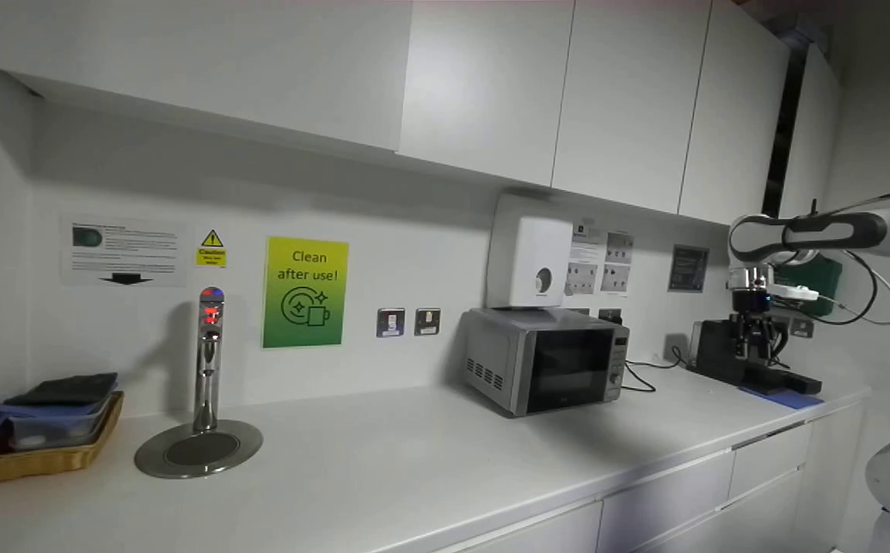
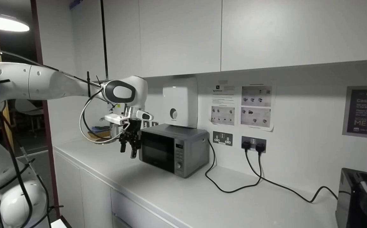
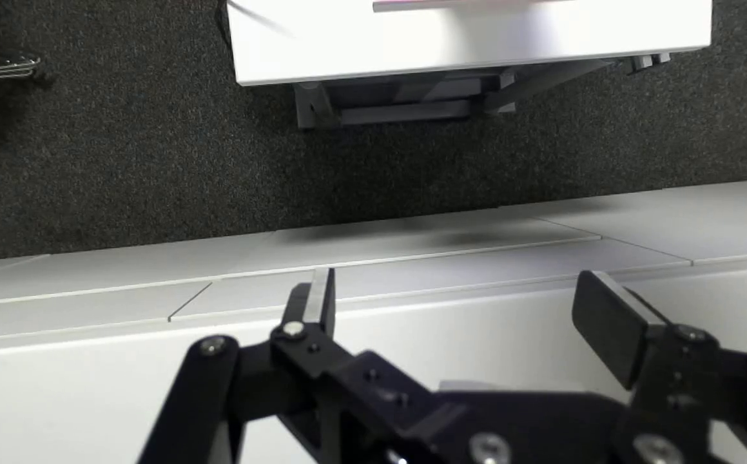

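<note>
Currently gripper (image 3: 458, 296) hangs w/ jaws wide apart nr front edge of white countertop (image 1: 414, 461); microwave (image 2: 174, 148) (silver-grey, btw) & blk coffee mach. (image 1: 719, 355) sit on it.

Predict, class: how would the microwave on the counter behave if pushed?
The microwave would likely feel heavy, being bulky and metallic-looking. Its broad, boxy shape suggests sliding rather than rolling or tipping. The cable lying slack on the counter might simply trail along at first.

Arm (image 2: 52, 82): white and rounded, from here
Wrist joint (image 2: 124, 91): white, banded dark grey
Cables (image 2: 81, 120): black, white, looping
Gripper (image 3: 458, 299): black, angular
Screws (image 3: 489, 446): silvery, round
</note>
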`<act>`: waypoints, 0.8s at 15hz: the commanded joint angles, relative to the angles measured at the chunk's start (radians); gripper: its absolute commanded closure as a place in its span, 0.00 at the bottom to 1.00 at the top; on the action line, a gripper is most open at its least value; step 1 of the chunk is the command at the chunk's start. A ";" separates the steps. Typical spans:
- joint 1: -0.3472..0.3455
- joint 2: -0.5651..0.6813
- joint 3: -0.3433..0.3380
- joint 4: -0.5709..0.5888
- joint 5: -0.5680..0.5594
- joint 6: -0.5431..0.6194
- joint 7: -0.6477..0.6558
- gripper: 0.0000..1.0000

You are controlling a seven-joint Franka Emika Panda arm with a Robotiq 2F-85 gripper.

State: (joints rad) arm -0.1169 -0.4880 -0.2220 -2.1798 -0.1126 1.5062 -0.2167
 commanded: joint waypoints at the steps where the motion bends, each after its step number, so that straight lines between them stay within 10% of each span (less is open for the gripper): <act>1: -0.004 -0.011 0.001 -0.036 -0.014 0.064 -0.026 0.00; 12: -0.001 0.067 -0.013 -0.079 -0.016 0.408 -0.114 0.00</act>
State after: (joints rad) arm -0.1170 -0.4508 -0.2264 -2.2702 -0.1203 1.8441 -0.2887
